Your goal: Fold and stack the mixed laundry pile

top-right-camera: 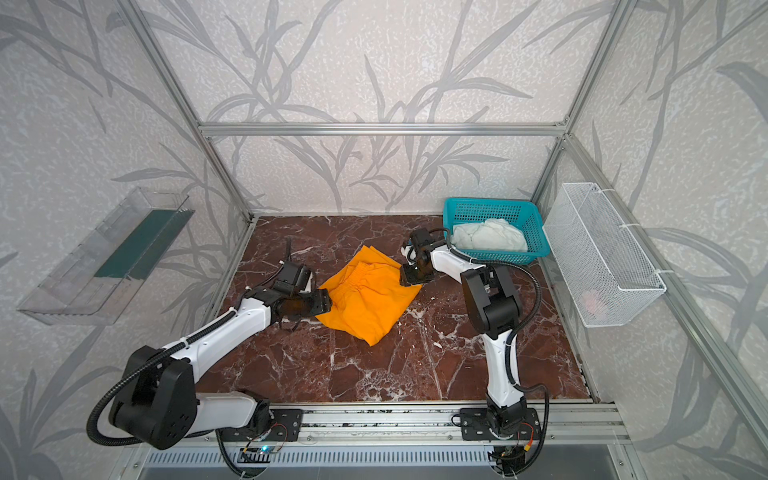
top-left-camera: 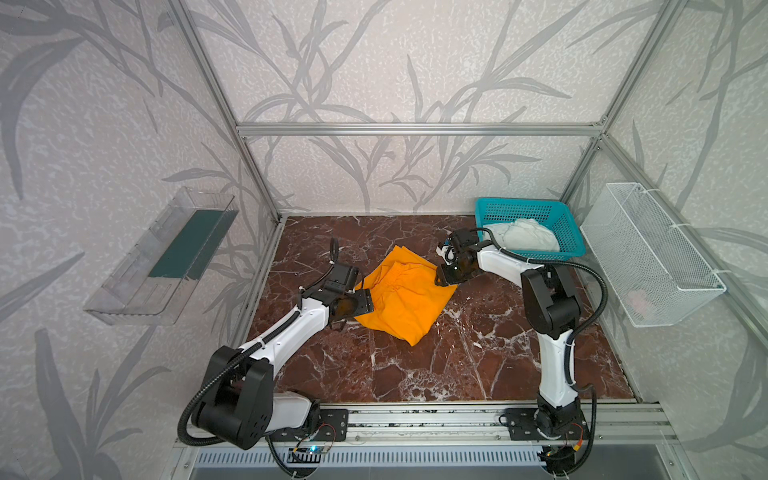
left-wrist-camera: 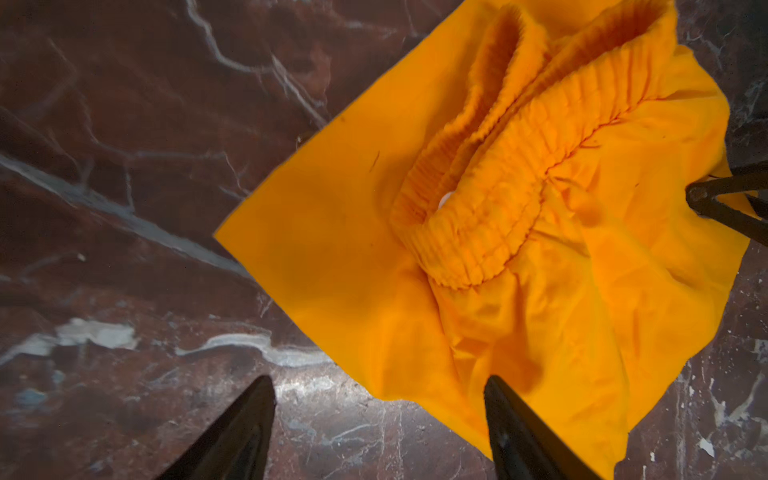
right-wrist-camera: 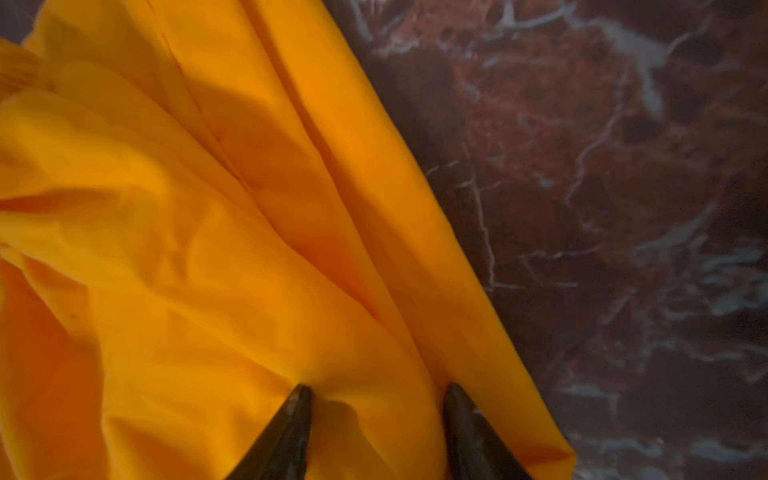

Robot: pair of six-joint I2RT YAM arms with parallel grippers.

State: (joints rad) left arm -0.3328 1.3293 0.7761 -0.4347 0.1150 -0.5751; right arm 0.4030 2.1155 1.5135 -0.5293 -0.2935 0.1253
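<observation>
The left gripper (left-wrist-camera: pixel 378 382) stands open and holds nothing. One finger is over the bare red-brown marble-patterned desk (top-left-camera: pixel 457 365), the other above the near edge of the bright orange cloth trousers (top-left-camera: pixel 403 299). The right gripper (right-wrist-camera: pixel 378 388) is at the opposite edge. Its jaws are partly apart, and both tips press into the fabric beside a long fold, without closing on it.

The trousers lie roughly in the middle of the desk, partly folded, with the gathered elastic waistband (left-wrist-camera: pixel 498 199) bunched on top. The crumpled white cloth shirt (top-left-camera: pixel 528 237) waits in the teal plastic basket (top-left-camera: pixel 571 232) at the far right corner.

I judge the step is to fold the trousers. To do it well, each gripper should take all layers of its edge, not only the top one. Both should lift together and lay the cloth over evenly. The waistband probably needs flattening first, otherwise the stack will sit crooked.
</observation>
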